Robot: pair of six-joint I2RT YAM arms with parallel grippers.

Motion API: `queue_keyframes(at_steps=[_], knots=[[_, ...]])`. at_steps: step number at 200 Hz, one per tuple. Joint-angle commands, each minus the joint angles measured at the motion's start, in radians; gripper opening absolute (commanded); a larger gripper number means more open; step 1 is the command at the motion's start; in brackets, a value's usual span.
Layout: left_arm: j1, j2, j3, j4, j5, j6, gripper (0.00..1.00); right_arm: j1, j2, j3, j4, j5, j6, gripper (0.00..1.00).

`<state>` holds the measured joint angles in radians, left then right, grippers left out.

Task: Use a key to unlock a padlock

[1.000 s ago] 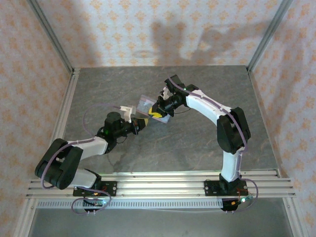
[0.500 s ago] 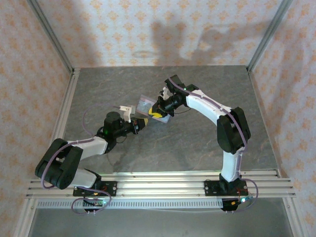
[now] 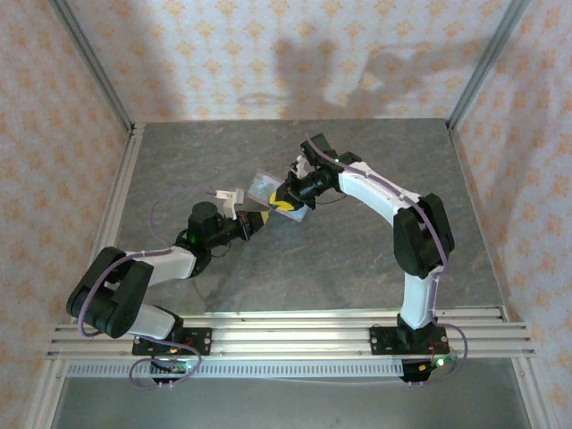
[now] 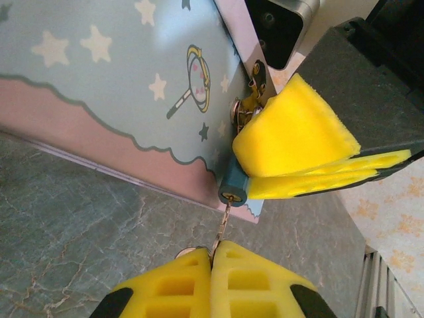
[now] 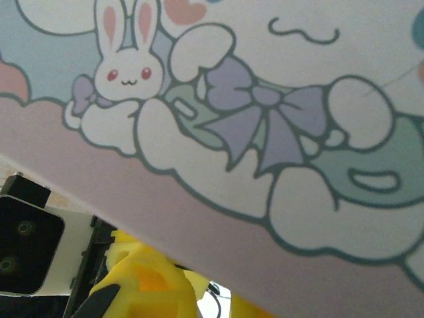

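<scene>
**Q:** where's the lock sitting right now?

**A:** Around the middle of the table (image 3: 357,268). My left gripper (image 4: 212,255) is clamped tight on the key (image 4: 222,228), and the key's tip meets the underside of the padlock (image 4: 233,188). The padlock hangs at the corner of the tin (image 4: 99,79), and my right gripper (image 3: 286,204) has it pinched between its pads.

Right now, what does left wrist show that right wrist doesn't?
Left wrist: the key pinched in the shut left gripper, its tip at the padlock, which the right gripper clamps. Right wrist: the rabbit and purple bow printed on the tin. Both: the tin and yellow finger pads.
</scene>
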<state>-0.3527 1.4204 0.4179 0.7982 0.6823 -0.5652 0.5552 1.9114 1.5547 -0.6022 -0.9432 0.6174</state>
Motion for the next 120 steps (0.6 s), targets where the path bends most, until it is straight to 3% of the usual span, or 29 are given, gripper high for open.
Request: queue_keyframes(at_steps=[1,74,120], knots=[[-0.014,-0.008,0.033,0.141,-0.026,-0.022,0.0,0.029,-0.028,-0.03,0.032,-0.095,0.03,0.0],[-0.063,-0.072,0.014,0.041,-0.166,0.111,0.0,0.029,-0.025,-0.013,-0.052,-0.08,-0.031,0.0],[-0.016,-0.115,0.019,0.014,-0.108,0.096,0.0,0.026,-0.013,-0.005,-0.113,-0.089,-0.091,0.0]])
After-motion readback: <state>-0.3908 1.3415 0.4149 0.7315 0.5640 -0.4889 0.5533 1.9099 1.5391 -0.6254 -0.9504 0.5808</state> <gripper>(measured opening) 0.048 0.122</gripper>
